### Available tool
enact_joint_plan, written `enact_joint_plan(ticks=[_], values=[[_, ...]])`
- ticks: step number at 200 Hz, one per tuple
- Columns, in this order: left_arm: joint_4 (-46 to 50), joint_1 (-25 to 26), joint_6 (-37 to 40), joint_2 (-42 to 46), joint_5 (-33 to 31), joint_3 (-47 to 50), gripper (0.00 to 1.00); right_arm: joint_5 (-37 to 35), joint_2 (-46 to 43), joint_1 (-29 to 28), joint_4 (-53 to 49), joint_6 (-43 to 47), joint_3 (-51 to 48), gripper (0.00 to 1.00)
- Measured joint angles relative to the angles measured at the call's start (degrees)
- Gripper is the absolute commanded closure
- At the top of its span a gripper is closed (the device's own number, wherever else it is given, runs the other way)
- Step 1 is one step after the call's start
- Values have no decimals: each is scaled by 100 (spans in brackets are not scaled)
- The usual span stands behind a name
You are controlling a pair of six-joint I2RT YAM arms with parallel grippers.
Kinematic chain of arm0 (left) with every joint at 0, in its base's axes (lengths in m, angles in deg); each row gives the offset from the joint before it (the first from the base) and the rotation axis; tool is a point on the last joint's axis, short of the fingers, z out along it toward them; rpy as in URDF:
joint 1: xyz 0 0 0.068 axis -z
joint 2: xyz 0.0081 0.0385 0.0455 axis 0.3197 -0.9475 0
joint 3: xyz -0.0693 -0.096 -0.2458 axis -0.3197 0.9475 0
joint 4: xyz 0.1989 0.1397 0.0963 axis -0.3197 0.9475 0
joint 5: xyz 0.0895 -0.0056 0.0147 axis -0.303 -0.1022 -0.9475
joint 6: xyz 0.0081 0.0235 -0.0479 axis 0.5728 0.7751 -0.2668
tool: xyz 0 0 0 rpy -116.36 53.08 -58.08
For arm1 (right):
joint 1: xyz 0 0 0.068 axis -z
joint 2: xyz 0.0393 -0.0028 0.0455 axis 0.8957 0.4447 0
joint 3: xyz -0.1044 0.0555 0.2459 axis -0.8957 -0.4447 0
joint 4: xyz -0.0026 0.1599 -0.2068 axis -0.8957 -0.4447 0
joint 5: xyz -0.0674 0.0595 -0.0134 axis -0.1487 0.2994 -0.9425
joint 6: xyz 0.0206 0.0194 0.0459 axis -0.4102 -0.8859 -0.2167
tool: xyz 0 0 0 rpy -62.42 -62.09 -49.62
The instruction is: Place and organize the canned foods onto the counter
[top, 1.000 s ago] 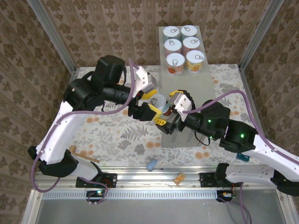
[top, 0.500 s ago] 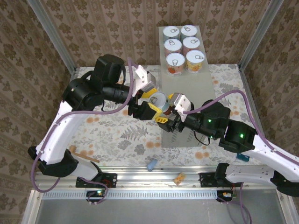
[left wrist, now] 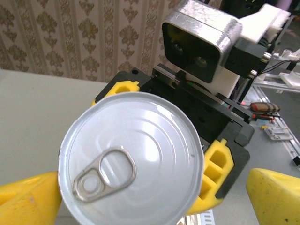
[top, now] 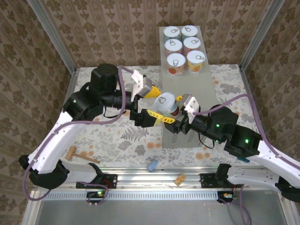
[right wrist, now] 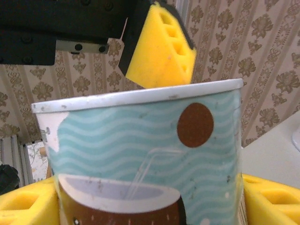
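Top external view shows right jaws clamping the can point(top: 165, 101), left jaws spread wide around it.

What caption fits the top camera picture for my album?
Right end effector holds a can at the counter edge; left end effector open; six cans stand behind.

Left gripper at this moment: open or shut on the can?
Open. The left gripper has its fingers wide apart, one clear of the can; the right gripper clamps it.
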Motion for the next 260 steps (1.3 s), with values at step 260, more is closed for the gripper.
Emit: enact_joint_plan(ticks=[260], values=[[-4400, 581, -1790, -479, -341, 1451, 38, -645, -625, 66, 1036, -691, -686, 0]])
